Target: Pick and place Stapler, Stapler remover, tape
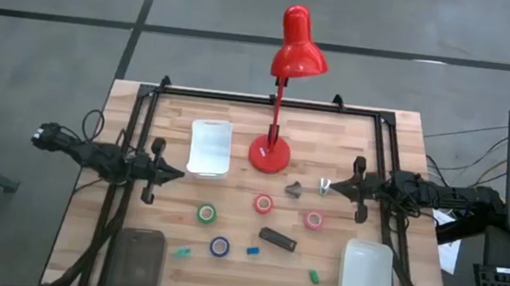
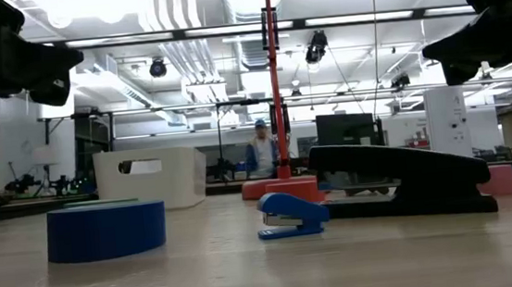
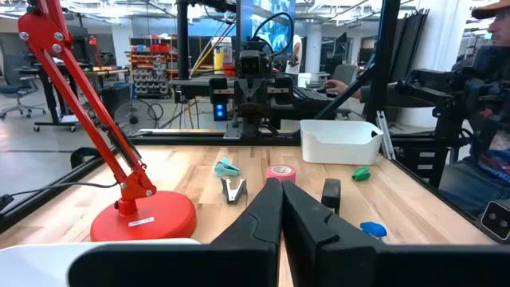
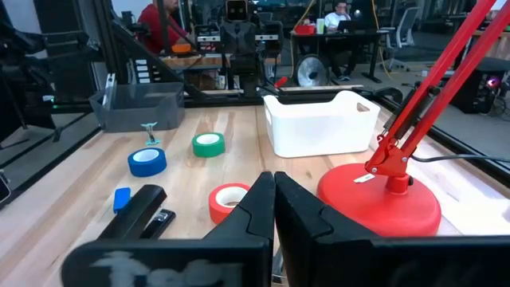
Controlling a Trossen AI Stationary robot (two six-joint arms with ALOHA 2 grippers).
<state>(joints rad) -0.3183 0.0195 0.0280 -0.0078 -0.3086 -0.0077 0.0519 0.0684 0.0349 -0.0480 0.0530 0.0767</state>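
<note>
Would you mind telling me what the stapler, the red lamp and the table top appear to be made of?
The stapler looks like matte black plastic, possibly over metal: dark and dull, no glints. The red lamp seems glossy painted metal, with highlights on its base and shade. The table top looks like pale wood, with visible plank seams.

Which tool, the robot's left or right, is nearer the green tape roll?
Left. The left tool sits just beside the green tape roll; the right tool is across the table, beyond the lamp base.

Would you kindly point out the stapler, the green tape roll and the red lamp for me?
stapler (image 1: 278,239), high view, middle of its black body.
green tape roll (image 1: 206,214), high view, its ring.
red lamp (image 1: 270,154), high view, round base.
</note>
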